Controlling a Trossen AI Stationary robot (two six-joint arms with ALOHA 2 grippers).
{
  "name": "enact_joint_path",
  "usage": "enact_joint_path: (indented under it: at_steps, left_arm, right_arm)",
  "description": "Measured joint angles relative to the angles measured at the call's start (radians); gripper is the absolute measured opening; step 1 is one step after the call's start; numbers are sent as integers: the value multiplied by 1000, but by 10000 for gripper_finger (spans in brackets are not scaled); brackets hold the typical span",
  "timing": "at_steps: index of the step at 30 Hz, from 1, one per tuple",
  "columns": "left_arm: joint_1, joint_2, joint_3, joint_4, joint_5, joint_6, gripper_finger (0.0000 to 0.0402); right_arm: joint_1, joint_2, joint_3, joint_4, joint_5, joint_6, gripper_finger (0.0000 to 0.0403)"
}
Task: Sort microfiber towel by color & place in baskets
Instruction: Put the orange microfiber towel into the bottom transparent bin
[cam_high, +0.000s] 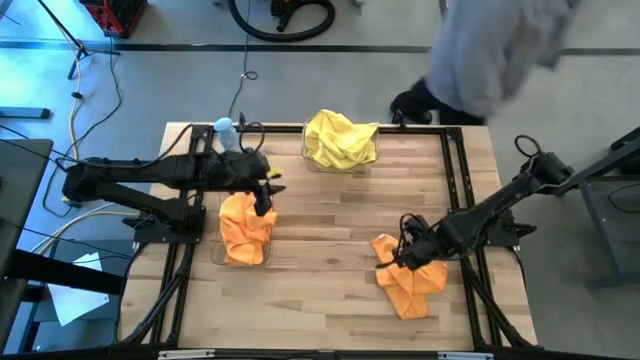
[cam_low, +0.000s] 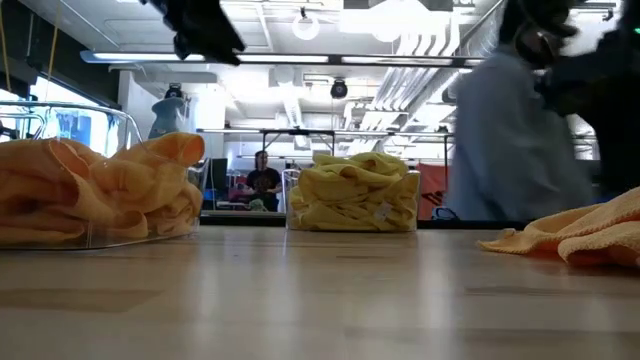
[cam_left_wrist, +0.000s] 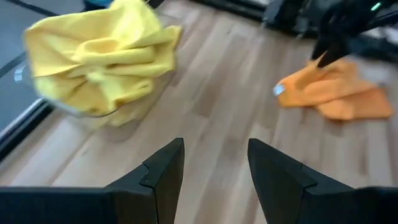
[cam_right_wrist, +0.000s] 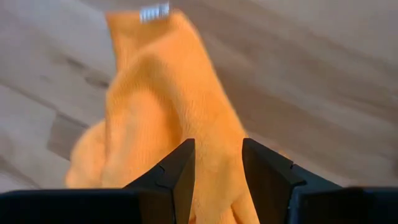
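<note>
High view first: two clear baskets sit on the wooden table (cam_high: 330, 215). The far basket (cam_high: 340, 158), near the middle of the back edge, holds a heaped yellow towel (cam_high: 340, 138). The near-left basket (cam_high: 240, 250) holds an orange towel (cam_high: 245, 225) piled above its rim. A second orange towel (cam_high: 408, 280) lies loose on the bare wood toward the right front, well apart from both baskets.

From where I stand, the left gripper (cam_high: 262, 195) hangs over the left basket, high above the orange heap. Its wrist view shows the two dark fingers (cam_left_wrist: 163, 171) spread apart with nothing between them, only plain wood beyond, with the yellow bundle and the loose orange cloth farther off.

The right gripper (cam_high: 405, 252) is down at the loose orange towel, at its edge nearest the table's middle. In the right wrist view the fingers (cam_right_wrist: 177, 174) stand apart on either side of a raised fold of orange cloth (cam_right_wrist: 168, 118); the cloth runs between them, but I cannot tell whether they press on it.

A water bottle (cam_high: 224, 134) with a blue cap stands at the back left corner. A person (cam_high: 500, 50) in a grey top is just beyond the table's far right edge, and shows blurred in the low view (cam_low: 510, 140).

Low view: the yellow basket (cam_low: 352, 192) sits mid-table, the orange-filled one (cam_low: 95, 190) at left, the loose towel (cam_low: 580, 232) at right.
</note>
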Motion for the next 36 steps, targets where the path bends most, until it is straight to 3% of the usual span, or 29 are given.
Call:
enact_joint_path:
  at_steps: [8, 14, 18, 25, 36]
  left_arm:
    - [-176, 150, 0, 160, -84, -116, 168]
    - [-273, 276, 12, 307, -119, -216, 168]
    - [-322, 363, 99, 319, -146, -264, 168]
    - [-373, 527, 287, 331, -162, -252, 168]
    - [-404, 694, 504, 330, -186, 26, 168]
  right_arm:
    - [70, 27, -130, 232, -13, -41, 106]
    - [101, 26, -151, 253, 59, -126, 11]
    - [108, 14, -100, 260, 154, -215, 18]
    - [84, -27, 71, 270, 373, -549, 7]
    - [93, -28, 373, 315, 444, -1076, 1]
